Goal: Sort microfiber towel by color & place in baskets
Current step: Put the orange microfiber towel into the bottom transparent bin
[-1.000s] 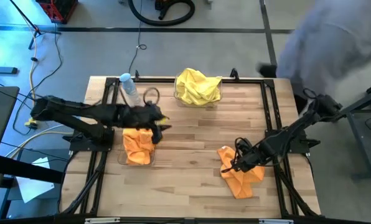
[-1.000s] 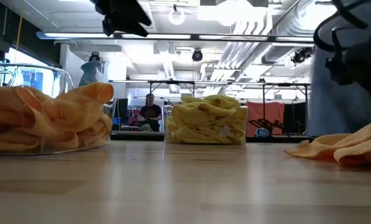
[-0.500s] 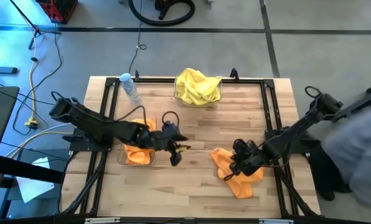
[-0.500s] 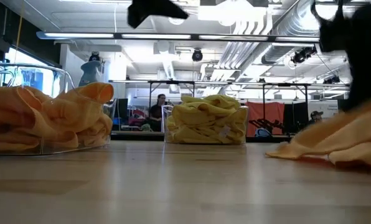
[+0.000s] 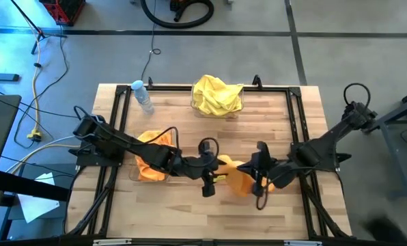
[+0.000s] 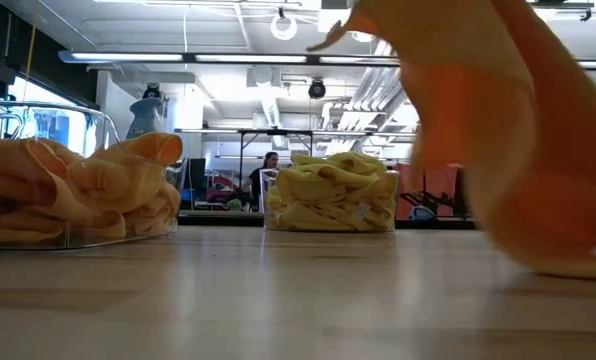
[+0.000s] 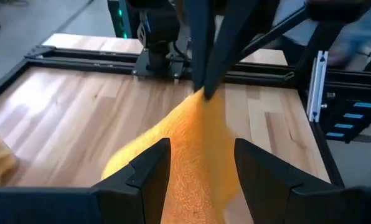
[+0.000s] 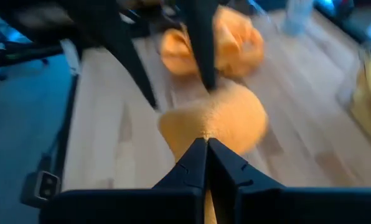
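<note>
An orange microfiber towel (image 5: 232,179) hangs near the table's middle with my right gripper (image 5: 250,171) shut on it. My left gripper (image 5: 216,179) is open just left of it. In the left wrist view its fingers (image 7: 149,174) stand on either side of the towel's lower part (image 7: 195,155); I cannot tell whether they touch it. Another orange towel (image 5: 152,160) lies in the clear basket (image 6: 100,135) at the left. A yellow towel (image 5: 217,96) fills the far basket (image 6: 270,205). My right gripper pinches the top of the orange towel (image 8: 211,127) between its two shut fingers, slanting down from the table's right side. The towel hangs below the fingers as a drawn-up peak (image 7: 204,102). Its lower end (image 6: 568,262) seems to rest on the table.
A clear water bottle with a blue cap (image 5: 143,99) stands at the far left corner. A black metal frame (image 5: 296,130) runs along the table's edges. Bare wood (image 5: 190,212) lies along the near side.
My right gripper has shut on the loose orange towel, risen and turned, drawing the towel's top up off the table and toward the middle. My left gripper has gone from above the left basket toward the table's right, up to the lifted towel.
</note>
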You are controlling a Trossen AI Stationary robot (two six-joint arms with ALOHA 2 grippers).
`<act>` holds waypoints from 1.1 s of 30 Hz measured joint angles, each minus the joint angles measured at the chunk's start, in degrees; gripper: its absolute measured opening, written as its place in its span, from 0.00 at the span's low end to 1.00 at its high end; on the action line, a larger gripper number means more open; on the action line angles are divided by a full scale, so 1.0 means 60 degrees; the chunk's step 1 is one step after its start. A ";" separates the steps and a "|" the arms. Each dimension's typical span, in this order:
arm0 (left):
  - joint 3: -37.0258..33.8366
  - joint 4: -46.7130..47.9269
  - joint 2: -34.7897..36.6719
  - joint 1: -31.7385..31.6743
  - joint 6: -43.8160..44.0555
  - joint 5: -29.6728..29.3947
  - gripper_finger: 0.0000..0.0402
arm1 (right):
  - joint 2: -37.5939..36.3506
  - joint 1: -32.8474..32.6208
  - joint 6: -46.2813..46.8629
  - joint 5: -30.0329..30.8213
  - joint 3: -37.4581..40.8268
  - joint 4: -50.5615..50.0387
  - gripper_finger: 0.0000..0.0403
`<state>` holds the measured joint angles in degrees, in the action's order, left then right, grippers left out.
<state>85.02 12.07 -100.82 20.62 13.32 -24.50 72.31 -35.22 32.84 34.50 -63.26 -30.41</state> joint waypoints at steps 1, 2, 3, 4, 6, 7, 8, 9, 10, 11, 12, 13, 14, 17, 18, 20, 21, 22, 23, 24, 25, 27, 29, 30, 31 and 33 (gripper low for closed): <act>0.0107 0.0022 -0.0040 0.0003 -0.0079 -0.0071 0.42 | 0.0000 -0.0003 -0.0242 0.0037 -0.0160 0.0034 0.00; 0.0211 -0.0073 -0.0089 -0.0002 -0.0141 -0.0101 0.42 | 0.0000 -0.0003 -0.0513 0.0078 -0.0291 0.0116 0.00; 0.0309 -0.0216 -0.0119 -0.0028 -0.0169 -0.0116 0.42 | 0.0000 -0.0003 -0.0810 0.0145 -0.0381 0.0175 0.00; 0.0359 -0.0277 -0.0123 -0.0059 -0.0180 -0.0122 0.42 | 0.0000 0.0003 -0.1163 0.0212 -0.0455 0.0296 0.00; 0.0392 -0.0433 -0.0123 -0.0108 -0.0251 -0.0164 0.42 | 0.0004 0.0009 -0.1804 0.0220 -0.0603 0.0634 0.00; 0.0392 -0.0435 -0.0123 -0.0151 -0.0249 -0.0252 0.42 | 0.0004 0.0015 -0.2079 0.0207 -0.0659 0.0812 0.00; 0.0392 -0.0423 -0.0123 -0.0191 -0.0247 -0.0343 0.42 | 0.0004 0.0011 -0.2317 0.0185 -0.0706 0.0973 0.00; 0.0392 -0.0442 -0.0123 -0.0217 -0.0251 -0.0345 0.42 | 0.0004 0.0008 -0.2539 0.0171 -0.0733 0.1103 0.00; 0.0392 -0.0495 -0.0123 -0.0270 -0.0251 -0.0318 0.42 | 0.0004 0.0008 -0.2727 0.0181 -0.0762 0.1209 0.00; 0.0392 -0.0567 -0.0123 -0.0302 -0.0251 -0.0227 0.42 | 0.0004 0.0010 -0.2905 0.0209 -0.0790 0.1333 0.00; 0.0392 -0.0616 -0.0123 -0.0328 -0.0251 -0.0140 0.42 | 0.0004 0.0036 -0.3099 0.0212 -0.0832 0.1418 0.00; 0.0392 -0.0658 -0.0123 -0.0369 -0.0251 -0.0022 0.42 | 0.0004 0.0063 -0.3279 0.0217 -0.0864 0.1483 0.00; 0.0392 -0.0678 -0.0123 -0.0386 -0.0251 0.0068 0.42 | 0.0004 0.0096 -0.3355 0.0221 -0.0890 0.1498 0.00; 0.0392 -0.0793 -0.0178 -0.0390 -0.0248 0.0183 0.41 | 0.0004 0.0240 -0.3417 0.0217 -0.0897 0.1516 0.00; 0.0392 -0.0771 -0.0190 -0.0390 -0.0251 0.0187 0.40 | 0.0004 0.0280 -0.3419 0.0218 -0.0897 0.1517 0.00; 0.0392 -0.0727 -0.0195 -0.0371 -0.0247 0.0220 0.34 | 0.0004 0.0377 -0.3532 0.0215 -0.0897 0.1515 0.00; 0.0392 -0.0719 -0.0192 -0.0364 -0.0243 0.0220 0.30 | 0.0004 0.0420 -0.3555 0.0215 -0.0897 0.1508 0.00; 0.0392 -0.0709 -0.0192 -0.0364 -0.0243 0.0227 0.25 | 0.0004 0.0471 -0.3556 0.0218 -0.0897 0.1504 0.00; 0.0392 -0.0705 -0.0192 -0.0364 -0.0249 0.0261 0.19 | 0.0004 0.0528 -0.3556 0.0218 -0.0897 0.1500 0.00; 0.0392 -0.0705 -0.0192 -0.0364 -0.0248 0.0318 0.13 | 0.0004 0.0583 -0.3556 0.0218 -0.0897 0.1488 0.00; 0.0392 -0.0705 -0.0192 -0.0364 -0.0236 0.0388 0.07 | 0.0004 0.0644 -0.3556 0.0218 -0.0897 0.1480 0.00; 0.0392 -0.0682 -0.0152 -0.0395 -0.0023 0.0506 0.03 | 0.0004 0.0773 -0.3393 0.0228 -0.0897 0.1385 0.01; 0.0388 -0.0599 -0.0089 -0.0416 0.0156 0.0505 0.03 | 0.0004 0.0920 -0.3137 0.0229 -0.0901 0.1081 0.03; 0.0388 -0.0484 -0.0028 -0.0431 0.0218 0.0491 0.02 | 0.0000 0.0974 -0.2958 0.0222 -0.0904 0.0850 0.05; 0.0385 -0.0139 0.0089 -0.0437 0.0297 0.0449 0.01 | -0.0009 0.1020 -0.2754 0.0208 -0.0904 0.0565 0.07; 0.0373 0.0298 0.0341 -0.0444 0.0781 0.0326 0.01 | -0.0052 0.1095 -0.2297 0.0218 -0.0907 -0.0114 0.12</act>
<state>87.26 13.85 -98.78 17.96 18.00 -22.54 72.00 -28.65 19.06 35.81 -68.70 -31.10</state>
